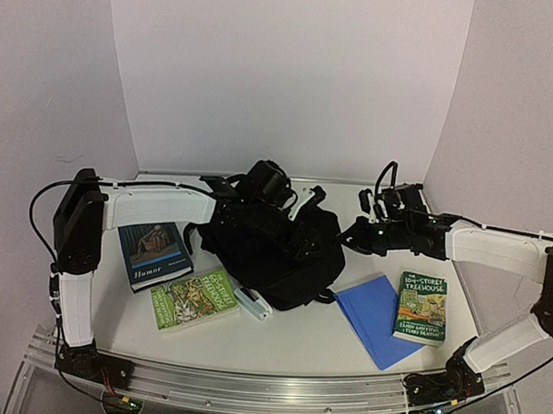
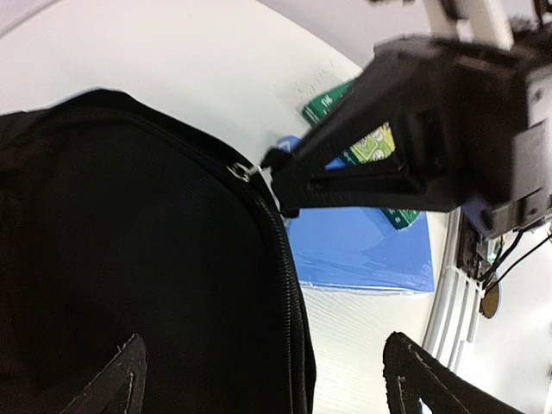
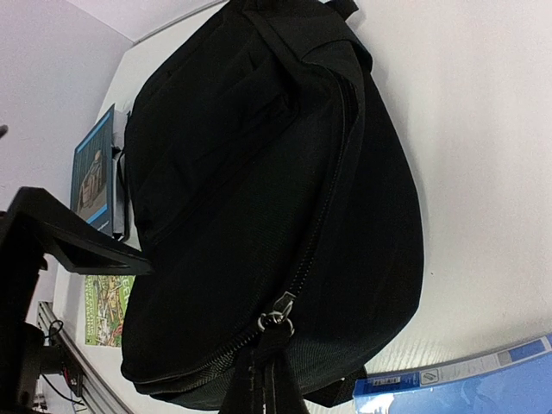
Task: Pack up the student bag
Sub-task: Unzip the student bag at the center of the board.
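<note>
The student bag (image 1: pixel 270 252) lies at the middle of the bench (image 1: pixel 299 344). The left gripper (image 2: pixel 272 375) hovers over the bag's right side, its jaws spread wide and holding nothing. The right gripper (image 3: pixel 267 379), at the bag's right edge, is pinched tight on the zip pull (image 3: pixel 278 317) — a blue folder (image 1: pixel 377 315) lies just right of the bag.

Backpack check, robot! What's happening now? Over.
Left gripper open over student bag. Right gripper shut on zip pull. Blue folder beside bag, unpacked.
</note>
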You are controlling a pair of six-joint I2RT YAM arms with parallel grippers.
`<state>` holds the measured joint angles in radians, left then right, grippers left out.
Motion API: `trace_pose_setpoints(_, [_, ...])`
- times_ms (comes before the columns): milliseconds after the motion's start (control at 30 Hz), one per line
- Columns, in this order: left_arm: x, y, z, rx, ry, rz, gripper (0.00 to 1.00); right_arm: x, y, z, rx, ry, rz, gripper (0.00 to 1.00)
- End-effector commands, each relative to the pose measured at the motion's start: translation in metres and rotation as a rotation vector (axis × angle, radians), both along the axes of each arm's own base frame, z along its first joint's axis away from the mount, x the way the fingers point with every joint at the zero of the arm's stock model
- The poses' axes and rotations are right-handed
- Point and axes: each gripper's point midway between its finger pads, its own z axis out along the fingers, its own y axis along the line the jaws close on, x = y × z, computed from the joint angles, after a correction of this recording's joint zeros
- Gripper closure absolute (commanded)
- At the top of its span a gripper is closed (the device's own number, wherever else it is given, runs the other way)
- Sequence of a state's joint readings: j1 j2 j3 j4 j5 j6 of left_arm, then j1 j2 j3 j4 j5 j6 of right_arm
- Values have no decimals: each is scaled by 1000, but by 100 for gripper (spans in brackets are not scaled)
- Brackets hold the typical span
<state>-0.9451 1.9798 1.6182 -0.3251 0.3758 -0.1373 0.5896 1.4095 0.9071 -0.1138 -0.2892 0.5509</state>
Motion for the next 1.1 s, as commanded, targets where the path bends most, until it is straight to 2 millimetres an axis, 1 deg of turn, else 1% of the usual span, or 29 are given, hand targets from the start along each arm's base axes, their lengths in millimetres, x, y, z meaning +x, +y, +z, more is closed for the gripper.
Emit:
trace_pose_setpoints(0, [3,-23,16,-57,-47,-16,4,1,1,30,59,-83,-9,100])
trace_pose_setpoints(100, [2,-32,12,-62,-66,-15,4,0,0,29,58,-80,-13,100])
trace_pose_setpoints(167, [1,-38,11,-73,-67,-17,6,0,-1,27,54,-78,-13,100])
trace_pose_setpoints(200, [2,-40,9,-75,-66,-14,9,0,-2,26,50,-78,-16,100])
trace_pose_setpoints(267, [2,-43,5,-73,-59,-11,18,0,-3,26,46,-79,-21,100])
trace_pose_setpoints(333, [2,-46,2,-70,-51,-16,35,0,-5,27,38,-82,-27,100])
trace_pose_setpoints(400, [-1,-46,-1,-65,-49,-20,55,2,-9,26,20,-85,-48,100])
trace_pose_setpoints(433, [-2,-45,-2,-63,-50,-21,65,3,-13,25,3,-86,-67,100])
trace_pose_setpoints(500, [-6,-44,-3,-61,-52,-28,82,9,-24,21,-52,-84,-126,100])
trace_pose_setpoints(567, [-10,-42,-5,-54,-51,-36,95,16,-36,15,-113,-76,-189,100])
trace_pose_setpoints(600, [-12,-40,-7,-48,-48,-39,99,20,-42,14,-145,-76,-226,100])
trace_pose_setpoints(633, [-15,-38,-7,-43,-46,-42,100,26,-49,11,-181,-76,-270,100])
trace_pose_setpoints(667, [-18,-35,-9,-37,-43,-46,100,29,-53,11,-202,-74,-292,100])
trace_pose_setpoints(800, [-31,-27,-11,-28,-19,-71,100,47,-61,13,-264,-97,-361,100])
trace_pose_setpoints(933, [-46,-20,-14,-17,8,-96,100,63,-57,15,-292,-113,-361,100])
trace_pose_setpoints(1067, [-56,-13,-14,-14,25,-103,100,78,-50,14,-307,-117,-338,100])
